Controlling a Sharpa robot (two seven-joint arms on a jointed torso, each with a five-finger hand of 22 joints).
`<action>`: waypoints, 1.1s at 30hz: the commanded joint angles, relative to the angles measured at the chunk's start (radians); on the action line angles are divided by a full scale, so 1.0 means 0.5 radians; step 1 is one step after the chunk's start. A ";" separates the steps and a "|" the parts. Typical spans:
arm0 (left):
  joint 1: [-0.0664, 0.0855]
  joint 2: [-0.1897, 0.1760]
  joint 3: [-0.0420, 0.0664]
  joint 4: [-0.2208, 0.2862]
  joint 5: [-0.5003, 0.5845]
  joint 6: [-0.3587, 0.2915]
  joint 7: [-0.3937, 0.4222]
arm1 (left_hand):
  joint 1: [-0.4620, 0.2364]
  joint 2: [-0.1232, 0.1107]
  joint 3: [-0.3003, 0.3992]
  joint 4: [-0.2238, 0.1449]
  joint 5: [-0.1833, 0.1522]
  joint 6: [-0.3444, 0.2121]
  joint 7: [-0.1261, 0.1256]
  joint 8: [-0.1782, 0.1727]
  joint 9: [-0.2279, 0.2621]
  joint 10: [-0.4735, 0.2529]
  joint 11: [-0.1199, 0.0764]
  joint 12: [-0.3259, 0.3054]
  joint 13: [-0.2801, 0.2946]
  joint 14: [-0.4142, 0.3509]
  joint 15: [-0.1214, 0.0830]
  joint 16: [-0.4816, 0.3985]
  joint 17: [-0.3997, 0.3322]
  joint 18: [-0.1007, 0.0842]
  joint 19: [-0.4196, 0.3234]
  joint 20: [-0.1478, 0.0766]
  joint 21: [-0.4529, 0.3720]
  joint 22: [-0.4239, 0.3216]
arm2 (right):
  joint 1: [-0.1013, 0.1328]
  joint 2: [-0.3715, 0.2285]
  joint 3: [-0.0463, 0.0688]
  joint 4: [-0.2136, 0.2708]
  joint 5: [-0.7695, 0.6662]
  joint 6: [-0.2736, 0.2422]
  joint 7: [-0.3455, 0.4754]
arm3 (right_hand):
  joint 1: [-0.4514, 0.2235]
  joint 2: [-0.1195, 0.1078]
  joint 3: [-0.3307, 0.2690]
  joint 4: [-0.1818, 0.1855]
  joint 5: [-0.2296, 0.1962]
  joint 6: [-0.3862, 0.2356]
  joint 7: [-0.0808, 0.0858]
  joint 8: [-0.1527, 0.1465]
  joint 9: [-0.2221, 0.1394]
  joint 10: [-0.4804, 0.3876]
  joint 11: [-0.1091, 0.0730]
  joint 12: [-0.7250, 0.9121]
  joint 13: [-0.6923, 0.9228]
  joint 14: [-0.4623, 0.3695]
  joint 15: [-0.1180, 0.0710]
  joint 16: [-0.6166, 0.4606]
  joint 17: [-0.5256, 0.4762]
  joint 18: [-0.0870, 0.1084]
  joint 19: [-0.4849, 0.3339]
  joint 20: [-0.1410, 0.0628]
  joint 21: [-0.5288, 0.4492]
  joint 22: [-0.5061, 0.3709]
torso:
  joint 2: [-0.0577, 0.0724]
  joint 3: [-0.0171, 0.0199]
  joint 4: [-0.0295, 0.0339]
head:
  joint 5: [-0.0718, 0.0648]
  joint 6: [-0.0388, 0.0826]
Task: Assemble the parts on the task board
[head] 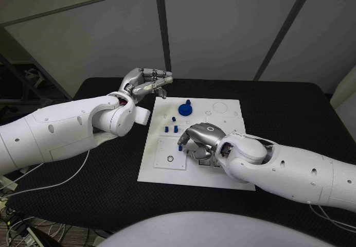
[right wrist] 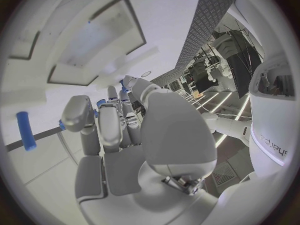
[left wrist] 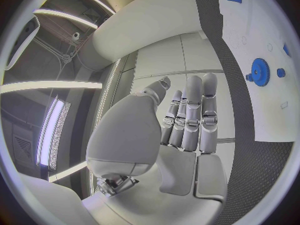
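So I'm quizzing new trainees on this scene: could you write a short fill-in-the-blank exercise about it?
1. The task board is coloured ____.
2. The round gear on the board is coloured ____.
3. The hand held low over the board is the robot's ____ hand.
4. The left hand is raised above the ____ table, beyond the board's far corner.

Missing words: white; blue; right; black

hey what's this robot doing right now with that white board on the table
The robot is putting small blue parts together on a white task board. Its right hand is held low over the middle of the board among small blue pegs; whether it grips one cannot be told. The left hand is raised off the board's far left corner, holding nothing. A blue gear sits on the board's far part.
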State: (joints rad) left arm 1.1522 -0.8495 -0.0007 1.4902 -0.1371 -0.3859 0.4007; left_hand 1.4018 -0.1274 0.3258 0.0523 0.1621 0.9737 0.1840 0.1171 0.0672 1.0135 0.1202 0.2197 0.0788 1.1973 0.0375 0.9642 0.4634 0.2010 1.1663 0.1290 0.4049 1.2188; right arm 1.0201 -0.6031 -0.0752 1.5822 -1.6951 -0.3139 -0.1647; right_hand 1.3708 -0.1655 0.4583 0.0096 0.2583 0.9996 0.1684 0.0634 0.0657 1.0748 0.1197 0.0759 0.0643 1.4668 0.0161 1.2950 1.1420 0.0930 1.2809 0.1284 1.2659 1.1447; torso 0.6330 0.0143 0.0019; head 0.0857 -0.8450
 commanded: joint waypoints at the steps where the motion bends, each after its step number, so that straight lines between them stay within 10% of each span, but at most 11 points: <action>1: 0.003 0.001 0.002 -0.001 0.003 0.032 0.016 | 0.002 -0.003 -0.008 0.007 0.007 -0.008 0.000 -0.007 -0.002 -0.016 0.005 0.013 -0.003 -0.009 0.002 -0.006 -0.002 -0.040 -0.006 0.011 -0.010 -0.003 | 0.002 -0.028 0.001 0.030 0.031 -0.191 0.041 | -0.008 -0.004 -0.012 0.000 0.007 -0.008 -0.003 0.004 0.004 0.006 -0.020 0.013 0.003 0.047 0.012 -0.009 -0.001 0.017 -0.004 -0.001 -0.008 0.004 | 0.000 0.0001 -0.002 | -0.001 0.002; 9: 0.002 -0.003 0.002 -0.007 0.003 0.037 0.014 | 0.006 -0.001 -0.007 0.005 0.008 -0.009 -0.002 -0.007 -0.002 -0.018 0.004 0.014 -0.004 -0.010 0.001 -0.006 -0.003 -0.039 -0.006 0.011 -0.011 -0.004 | 0.003 -0.173 0.008 0.156 0.092 -0.337 0.081 | -0.010 -0.010 -0.018 0.002 0.014 -0.011 -0.012 0.004 0.005 0.011 -0.025 0.024 0.004 0.048 0.008 -0.008 -0.001 0.018 -0.003 -0.004 -0.012 0.000 | -0.002 0.0009 -0.003 | -0.010 0.011; 14: 0.002 -0.004 0.002 -0.009 0.003 0.040 0.013 | 0.006 -0.001 -0.007 0.005 0.008 -0.009 -0.002 -0.007 -0.002 -0.018 0.004 0.014 -0.004 -0.010 0.001 -0.006 -0.003 -0.039 -0.006 0.011 -0.011 -0.004 | 0.005 -0.260 0.073 0.211 0.123 -0.336 0.064 | -0.014 -0.014 -0.023 0.004 0.011 -0.015 -0.015 0.003 0.005 0.007 -0.027 0.026 0.003 0.047 0.007 -0.009 -0.005 0.019 -0.006 -0.006 -0.017 -0.005 | -0.001 0.0009 -0.002 | -0.030 0.027; 21: 0.002 -0.007 0.002 -0.010 0.003 0.045 0.010 | 0.006 -0.001 -0.007 0.005 0.008 -0.009 -0.002 -0.007 -0.002 -0.018 0.004 0.014 -0.004 -0.010 0.001 -0.006 -0.003 -0.039 -0.006 0.011 -0.011 -0.004 | 0.035 -0.395 0.173 0.252 0.121 -0.102 -0.072 | -0.014 -0.025 -0.048 0.007 -0.013 -0.037 -0.035 0.000 0.004 -0.053 -0.024 0.018 -0.002 0.045 0.008 -0.014 -0.016 0.020 -0.010 -0.008 -0.031 -0.020 | -0.002 -0.0005 -0.007 | -0.062 0.047; 33: 0.001 -0.006 0.002 -0.011 0.003 0.057 0.008 | 0.011 0.001 -0.006 0.002 0.008 -0.008 -0.004 -0.006 -0.001 -0.021 0.004 0.017 -0.004 -0.011 0.000 -0.005 -0.005 -0.039 -0.005 0.011 -0.013 -0.005 | 0.060 -0.476 0.198 0.241 0.021 0.172 -0.209 | 0.001 -0.024 -0.131 0.023 -0.082 -0.095 -0.084 0.004 0.005 -0.138 -0.012 0.041 0.003 0.044 0.017 -0.017 -0.029 0.023 -0.013 0.000 -0.056 -0.043 | -0.002 -0.0024 0.001 | -0.082 0.056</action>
State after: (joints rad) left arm 1.1516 -0.8524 -0.0010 1.4839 -0.1370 -0.3719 0.3991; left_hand 1.4018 -0.1274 0.3258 0.0523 0.1621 0.9737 0.1840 0.1171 0.0674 1.0096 0.1240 0.2235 0.0779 1.1973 0.0375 0.9642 0.4619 0.2011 1.1663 0.1290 0.4049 1.2180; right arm 1.0476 -0.8410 0.0228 1.7046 -1.6558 -0.2963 -0.2307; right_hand 1.3643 -0.1721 0.3991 0.0221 0.2235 0.9563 0.1317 0.0634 0.0678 1.0127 0.1106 0.0927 0.0647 1.4668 0.0161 1.2894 1.1282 0.0930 1.2810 0.1284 1.2426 1.1247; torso 0.6321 0.0138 0.0001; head 0.0453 -0.8170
